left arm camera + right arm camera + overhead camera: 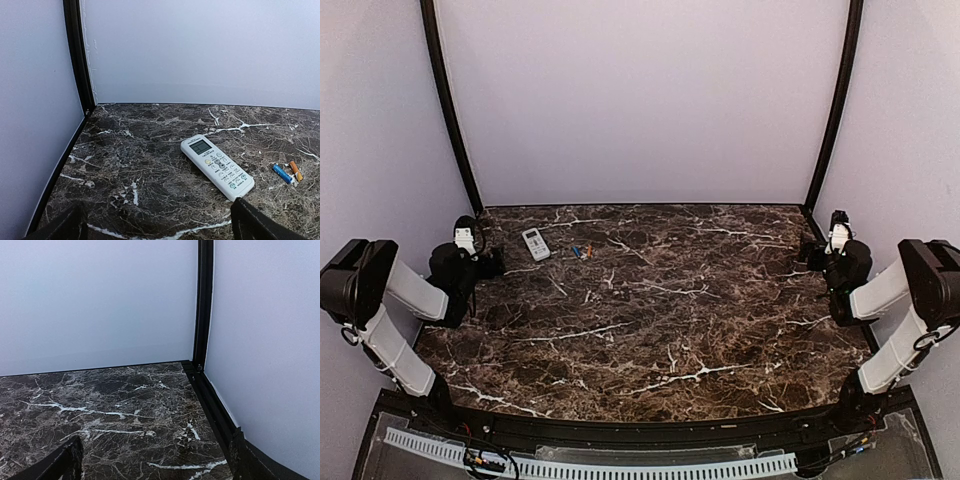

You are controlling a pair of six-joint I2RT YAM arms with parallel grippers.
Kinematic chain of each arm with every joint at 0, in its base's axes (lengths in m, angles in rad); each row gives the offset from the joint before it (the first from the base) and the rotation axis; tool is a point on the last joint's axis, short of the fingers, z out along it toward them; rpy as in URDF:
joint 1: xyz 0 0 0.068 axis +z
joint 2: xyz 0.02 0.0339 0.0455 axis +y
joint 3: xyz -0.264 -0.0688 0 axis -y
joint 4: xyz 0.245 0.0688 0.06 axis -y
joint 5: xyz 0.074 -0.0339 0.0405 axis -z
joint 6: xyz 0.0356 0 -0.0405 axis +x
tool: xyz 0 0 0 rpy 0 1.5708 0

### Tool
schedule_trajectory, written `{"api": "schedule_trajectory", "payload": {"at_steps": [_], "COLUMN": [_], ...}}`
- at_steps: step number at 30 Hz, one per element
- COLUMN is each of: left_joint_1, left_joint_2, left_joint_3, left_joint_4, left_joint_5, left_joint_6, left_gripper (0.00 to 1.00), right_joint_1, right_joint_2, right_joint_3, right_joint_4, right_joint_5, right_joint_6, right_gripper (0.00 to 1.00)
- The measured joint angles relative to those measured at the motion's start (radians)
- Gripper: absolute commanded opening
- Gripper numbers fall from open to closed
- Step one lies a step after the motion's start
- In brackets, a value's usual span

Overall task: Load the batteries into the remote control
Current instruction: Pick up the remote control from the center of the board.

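The remote control (217, 167) is laid face up just ahead of the wide-spread left gripper (156, 209), the batteries (282, 173) near it. The right gripper (155, 439) is also spread wide.

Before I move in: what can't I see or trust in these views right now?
- Remote control: lies buttons up, so its back and battery compartment are hidden in both views showing it.
- Batteries: too small in top and left wrist views to tell their plus ends.
- Left gripper: fingers cut off by the left wrist view's bottom edge.
- Right wrist view: only a table corner; nothing of the task in frame.
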Motion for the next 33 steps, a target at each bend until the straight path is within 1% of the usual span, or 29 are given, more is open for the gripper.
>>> {"api": "schedule_trajectory", "payload": {"at_steps": [7, 9, 12, 14, 16, 18, 19, 20, 22, 23, 24, 25, 26, 28, 31, 33], "left_joint_1": [0.0, 0.0, 0.0, 0.0, -0.002, -0.004, -0.008, -0.015, -0.053, -0.078, -0.111, -0.132, -0.154, -0.183, -0.194, -0.194], "left_joint_2": [0.0, 0.0, -0.006, -0.048, -0.126, -0.194, -0.224, -0.246, -0.248, -0.219, -0.198, -0.166, -0.122, -0.026, 0.122, 0.214], "left_joint_3": [0.0, 0.0, 0.0, 0.006, 0.048, 0.1, 0.134, 0.177, 0.296, 0.405, 0.451, 0.519, 0.601, 0.735, 0.869, 0.932], "left_joint_4": [0.0, 0.0, -0.01, -0.071, -0.193, -0.251, -0.279, -0.316, -0.422, -0.537, -0.575, -0.647, -0.738, -0.878, -1.066, -1.153], "left_joint_5": [0.0, 0.001, -0.002, -0.02, -0.059, -0.084, -0.095, -0.112, -0.171, -0.21, -0.226, -0.243, -0.267, -0.291, -0.304, -0.302], "left_joint_6": [0.0, 0.0, 0.0, -0.003, -0.016, -0.037, -0.056, -0.079, -0.135, -0.174, -0.194, -0.229, -0.265, -0.346, -0.452, -0.494], "left_gripper": [0.99, 0.99, 0.99, 0.99, 0.99, 0.98, 0.97, 0.93, 0.9, 0.9, 0.91, 0.93, 0.97, 0.99, 0.99, 0.99], "right_joint_1": [0.0, 0.0, 0.0, 0.0, 0.0, 0.0, 0.0, 0.0, 0.002, 0.006, 0.013, 0.028, 0.047, 0.109, 0.182, 0.212], "right_joint_2": [0.0, -0.018, -0.089, -0.162, -0.253, -0.326, -0.352, -0.368, -0.385, -0.385, -0.384, -0.384, -0.384, -0.383, -0.377, -0.37], "right_joint_3": [0.0, 0.002, 0.024, 0.056, 0.107, 0.165, 0.194, 0.219, 0.288, 0.327, 0.348, 0.372, 0.389, 0.426, 0.462, 0.476], "right_joint_4": [-0.001, -0.034, -0.133, -0.226, -0.346, -0.433, -0.475, -0.509, -0.611, -0.672, -0.708, -0.756, -0.795, -0.89, -0.997, -1.049], "right_joint_5": [0.0, 0.0, 0.011, 0.026, 0.031, 0.021, 0.011, 0.002, -0.025, -0.045, -0.061, -0.072, -0.077, -0.075, -0.058, -0.046], "right_joint_6": [0.0, 0.001, 0.004, 0.019, 0.045, 0.072, 0.089, 0.104, 0.148, 0.169, 0.179, 0.189, 0.195, 0.203, 0.216, 0.224], "right_gripper": [0.99, 0.99, 0.99, 0.99, 0.98, 0.99, 0.99, 0.99, 0.99, 0.99, 0.99, 0.99, 0.99, 0.99, 0.99, 0.99]}}
